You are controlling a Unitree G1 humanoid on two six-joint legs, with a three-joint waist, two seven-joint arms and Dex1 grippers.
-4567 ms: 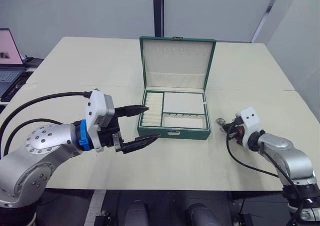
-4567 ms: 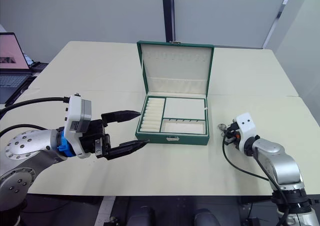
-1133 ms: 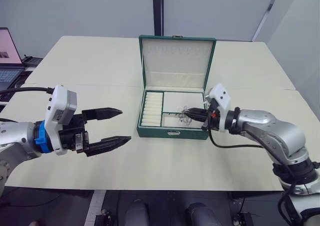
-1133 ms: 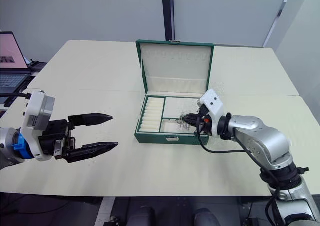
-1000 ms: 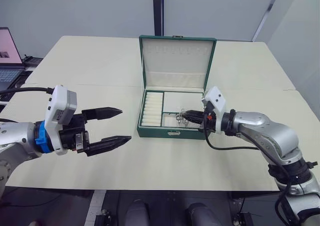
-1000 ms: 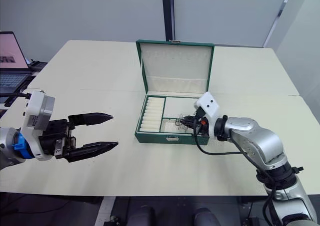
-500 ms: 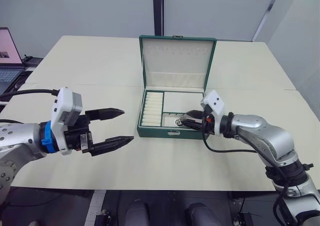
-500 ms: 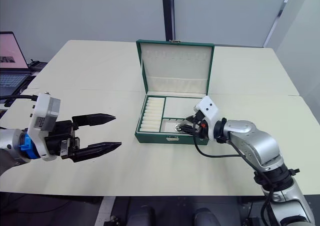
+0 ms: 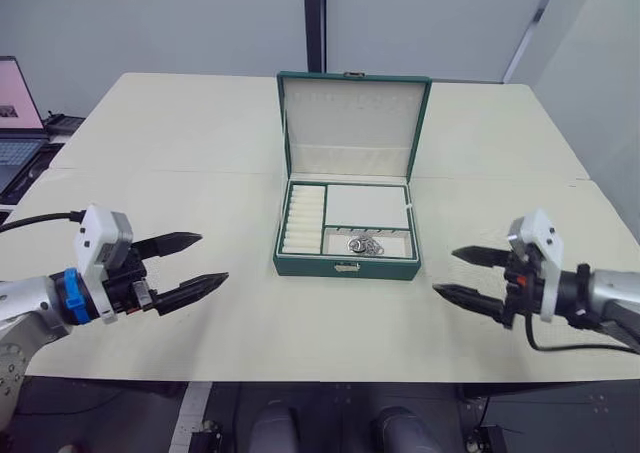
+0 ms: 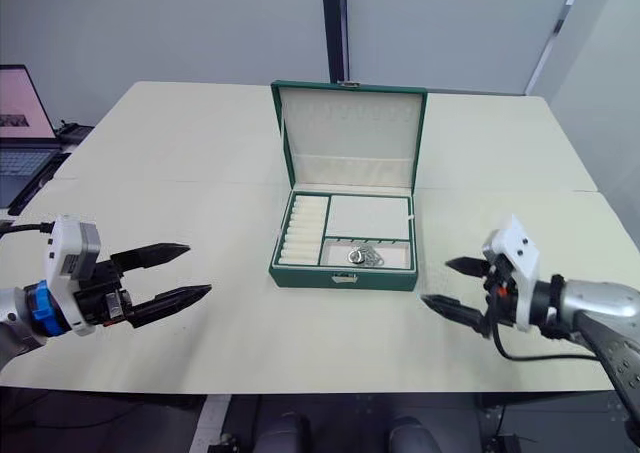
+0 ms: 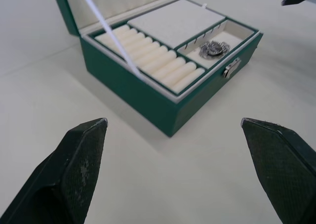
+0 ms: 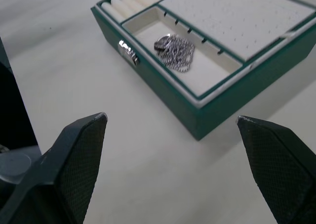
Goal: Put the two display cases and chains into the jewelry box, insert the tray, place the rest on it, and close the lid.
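The green jewelry box (image 9: 348,265) stands open in the middle of the table, its lid (image 9: 352,123) upright. Its cream tray (image 9: 366,206) has ring rolls on the left and a flat pad at the back right. A silver chain (image 9: 365,244) lies bunched in the front right compartment, and it is also seen close up as the chain (image 12: 175,48). My right gripper (image 9: 446,273) hovers open and empty to the right of the box, well apart from it. My left gripper (image 9: 212,258) hangs open and empty to the left of the box. The display cases are out of view.
A laptop (image 9: 15,103) sits off the table's far left corner. A seam (image 9: 150,170) crosses the cream tabletop behind the box's base. The table's front edge (image 9: 330,378) runs just below both grippers.
My right gripper opened, left the chain in the front right compartment and drew back to the right, clear of the box. My left gripper drifted left, away from the box.
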